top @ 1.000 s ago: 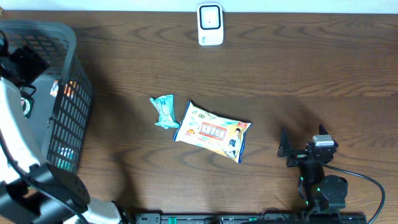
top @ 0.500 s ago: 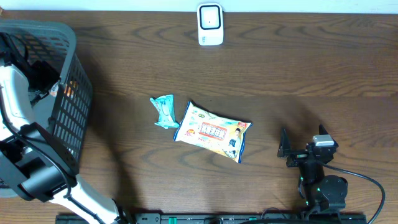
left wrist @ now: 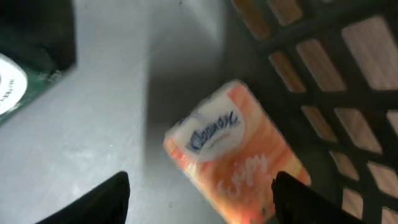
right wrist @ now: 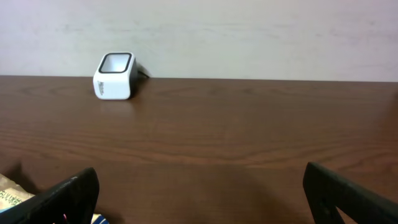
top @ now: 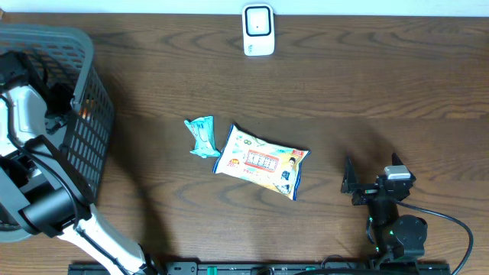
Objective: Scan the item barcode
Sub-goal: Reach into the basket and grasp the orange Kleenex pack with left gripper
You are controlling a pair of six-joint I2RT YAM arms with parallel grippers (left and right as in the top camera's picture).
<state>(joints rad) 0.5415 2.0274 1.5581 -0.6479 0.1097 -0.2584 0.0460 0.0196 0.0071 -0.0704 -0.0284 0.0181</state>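
- Left gripper [left wrist: 199, 202]: released, fingers [left wrist: 106, 202] spread wide at the lower edge of the left wrist frame, lowered inside the basket [left wrist: 323, 81], nothing clamped.
- Tissue pack [left wrist: 233, 155]: orange and white, flat on the grey basket floor at frame centre, slanted from upper left to lower right, lower end lying between the two fingertips. Contact with the right-hand tip not determinable.
- Dark green item [left wrist: 31, 50] with a white label: upper left corner of the same frame, apart from the tissue pack.
- Left arm [top: 23, 114]: white link reaching over the basket rim at the left edge of the overhead frame.
- Right gripper [right wrist: 199, 196]: released, fingers at the two lower corners of the right wrist frame, empty, well above the table [top: 344, 92] at lower right of the overhead frame.
- Scanner [right wrist: 114, 76]: white, upright at the far table edge, top centre of the overhead frame, well apart from both grippers.
- Snack pouch [top: 262, 162] and teal packet [top: 202, 137]: just beside each other at the centre of the overhead frame.
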